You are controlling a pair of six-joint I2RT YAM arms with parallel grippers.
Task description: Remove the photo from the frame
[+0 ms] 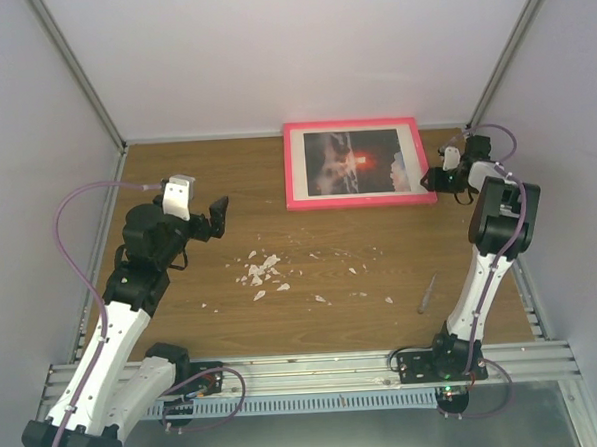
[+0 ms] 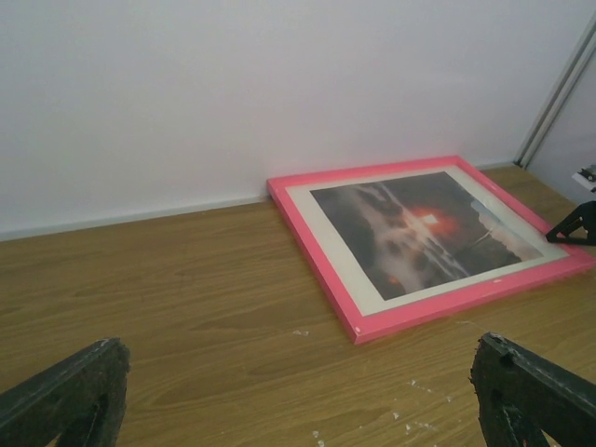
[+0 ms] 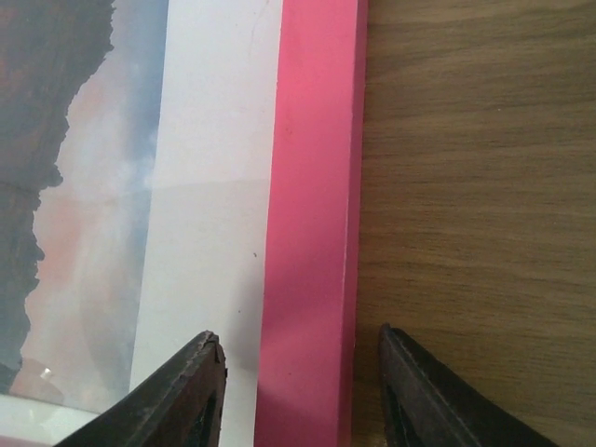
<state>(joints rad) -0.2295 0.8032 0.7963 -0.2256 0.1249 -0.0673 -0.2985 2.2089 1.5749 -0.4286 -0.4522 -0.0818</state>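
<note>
The frame (image 1: 357,200), with the photo (image 1: 360,162) inside, was laid flat at the bench's (image 1: 333,302) 12 o'clock edge. Its 3 o'clock rail was straddled by the right gripper (image 3: 298,358), jaws parted and not clamped. The left gripper (image 2: 300,354) was spread wide and empty at 9 o'clock.

My right pincer (image 3: 300,346) straddles the frame (image 3: 315,186) rail, 1 finger each side. Bare table (image 3: 466,186) lies open outboard, and the back wall (image 1: 300,63) blocks past the frame's far edge.

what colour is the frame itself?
The frame is bright pink-red, shown best in the right wrist view, next to the white mat.
</note>
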